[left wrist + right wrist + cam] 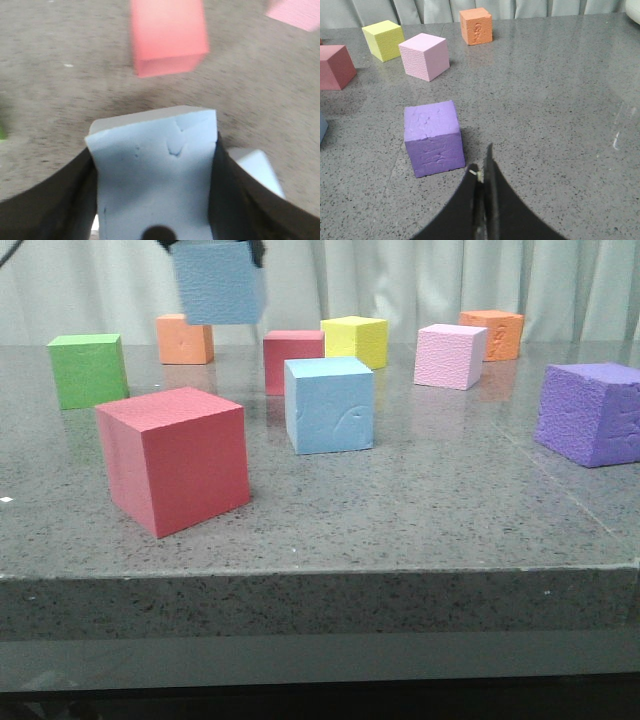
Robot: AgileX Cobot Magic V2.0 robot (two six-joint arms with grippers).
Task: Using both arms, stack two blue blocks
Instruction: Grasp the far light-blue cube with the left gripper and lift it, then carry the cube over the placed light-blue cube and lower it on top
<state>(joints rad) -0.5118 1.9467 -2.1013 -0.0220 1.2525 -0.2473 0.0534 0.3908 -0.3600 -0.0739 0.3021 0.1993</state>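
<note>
High above the smooth blue block (pixel 329 405), left tool (pixel 155 200) grips the pebbled blue block (pixel 219 282); big red cube (pixel 175 458) sits near, right tool (pixel 481 175) closed empty.

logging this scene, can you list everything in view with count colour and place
blue blocks: 2, sky blue; pebbled one held in the air at back left, smooth scratched one on table centre
red cubes: 2; large front left, small behind smooth blue
green cube: 1, far left
orange cubes: 2; back left, back right
yellow cube: 1, back centre
pink cube: 1, back right
purple cube: 1, right edge
table: 1, grey speckled
left gripper: shut on pebbled blue
right gripper: shut, empty, near purple
</note>
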